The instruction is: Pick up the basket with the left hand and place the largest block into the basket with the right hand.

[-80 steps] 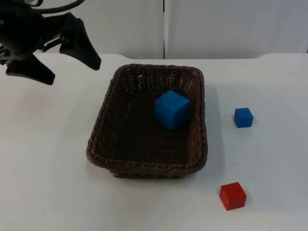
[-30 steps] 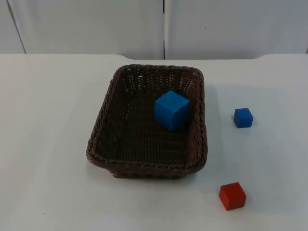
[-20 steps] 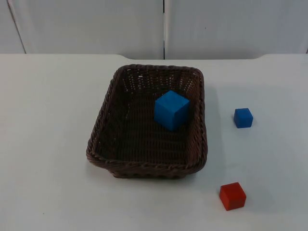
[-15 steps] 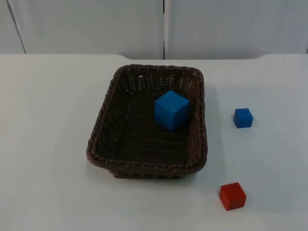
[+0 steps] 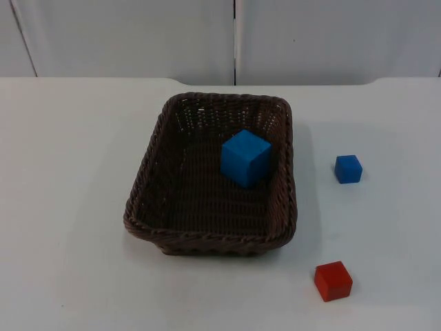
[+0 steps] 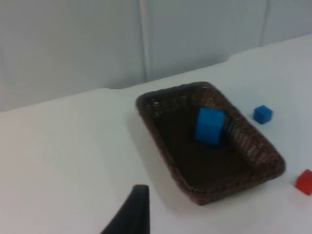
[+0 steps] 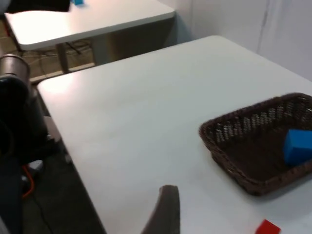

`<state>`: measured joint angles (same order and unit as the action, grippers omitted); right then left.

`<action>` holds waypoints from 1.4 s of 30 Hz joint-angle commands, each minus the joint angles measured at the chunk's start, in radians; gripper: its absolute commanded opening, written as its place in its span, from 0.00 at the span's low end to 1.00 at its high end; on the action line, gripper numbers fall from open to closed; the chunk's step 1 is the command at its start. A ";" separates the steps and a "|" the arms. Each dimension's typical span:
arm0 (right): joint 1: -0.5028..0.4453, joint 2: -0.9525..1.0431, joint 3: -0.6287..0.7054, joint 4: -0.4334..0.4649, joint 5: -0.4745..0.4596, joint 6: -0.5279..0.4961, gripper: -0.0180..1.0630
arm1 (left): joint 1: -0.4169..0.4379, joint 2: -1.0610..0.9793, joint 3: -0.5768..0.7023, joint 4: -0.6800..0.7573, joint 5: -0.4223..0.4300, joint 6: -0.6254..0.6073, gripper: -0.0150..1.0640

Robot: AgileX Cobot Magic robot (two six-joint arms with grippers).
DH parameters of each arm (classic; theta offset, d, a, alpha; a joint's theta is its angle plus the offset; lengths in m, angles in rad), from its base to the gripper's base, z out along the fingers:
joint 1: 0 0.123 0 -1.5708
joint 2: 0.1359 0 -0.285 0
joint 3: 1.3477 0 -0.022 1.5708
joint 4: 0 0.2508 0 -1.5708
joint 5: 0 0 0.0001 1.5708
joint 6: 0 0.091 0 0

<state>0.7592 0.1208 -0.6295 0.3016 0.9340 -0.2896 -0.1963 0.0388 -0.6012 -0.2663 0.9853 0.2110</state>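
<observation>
My largest blue block is sitting inside the basket on the surface; both end effectors are waiting clear, grip state unreadable.

Large blue block inside basket (brown wicker); small blue block, red block outside.

I see the dark brown wicker basket resting flat on the table, with the largest blue block inside near its right wall.
</observation>
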 commanded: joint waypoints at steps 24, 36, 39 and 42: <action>0.004 -0.121 0.009 -0.185 0.141 0.189 0.69 | -0.001 -0.039 0.017 0.141 0.104 -0.124 0.99; 0.004 -0.121 0.102 -0.322 0.147 0.264 0.69 | -0.001 -0.039 0.018 0.188 0.104 -0.159 0.99; 0.004 -0.121 0.114 -0.325 0.145 0.274 0.69 | -0.001 -0.039 0.018 0.212 0.104 -0.174 0.99; 0.004 -0.121 0.114 -0.325 0.145 0.278 0.69 | -0.001 -0.039 0.018 0.214 0.104 -0.180 0.99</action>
<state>0.7592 0.0021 -0.5184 -0.0167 1.0850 -0.0180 -0.1963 0.0039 -0.5891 -0.0630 1.0885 0.0444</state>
